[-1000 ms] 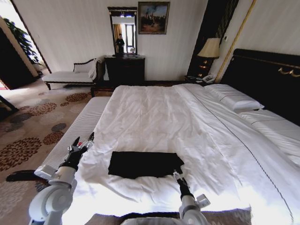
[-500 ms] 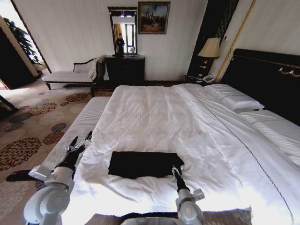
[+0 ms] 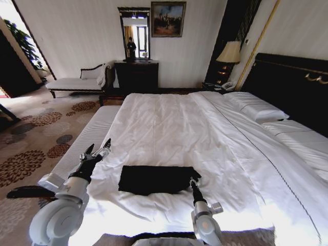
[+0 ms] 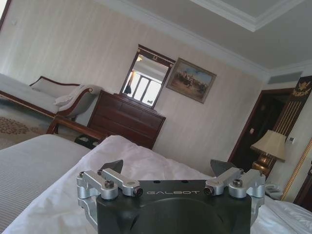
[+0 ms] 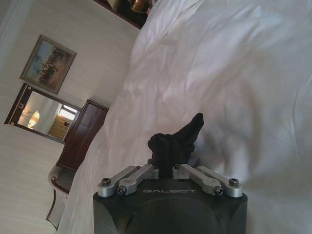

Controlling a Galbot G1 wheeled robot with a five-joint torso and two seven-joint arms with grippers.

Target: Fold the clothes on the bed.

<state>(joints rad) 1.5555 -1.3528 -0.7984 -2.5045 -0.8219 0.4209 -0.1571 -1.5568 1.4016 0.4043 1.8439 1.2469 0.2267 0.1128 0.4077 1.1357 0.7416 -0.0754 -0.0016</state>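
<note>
The clothes (image 3: 154,179) are a black garment lying as a flat rectangle on the white duvet near the foot of the bed (image 3: 174,123). My right gripper (image 3: 192,182) is at the garment's near right corner, shut on a bunched pinch of the black fabric (image 5: 178,139). The right wrist view shows that fabric standing up from between the closed fingers of the right gripper (image 5: 165,165). My left gripper (image 3: 97,152) hovers open over the bed's left edge, to the left of the clothes and apart from them. In its own wrist view the left gripper (image 4: 168,168) has nothing between its fingers.
A padded bench (image 3: 84,141) runs along the bed's left side over patterned carpet. Pillows (image 3: 256,107) and a dark headboard (image 3: 292,82) are on the right. A dark dresser (image 3: 136,76) with a mirror, a chaise (image 3: 77,82) and a lamp (image 3: 229,54) stand by the far wall.
My left gripper has swung a little right, toward the bed's edge. My right gripper has edged up at the garment's corner, and the fabric there is slightly raised.
</note>
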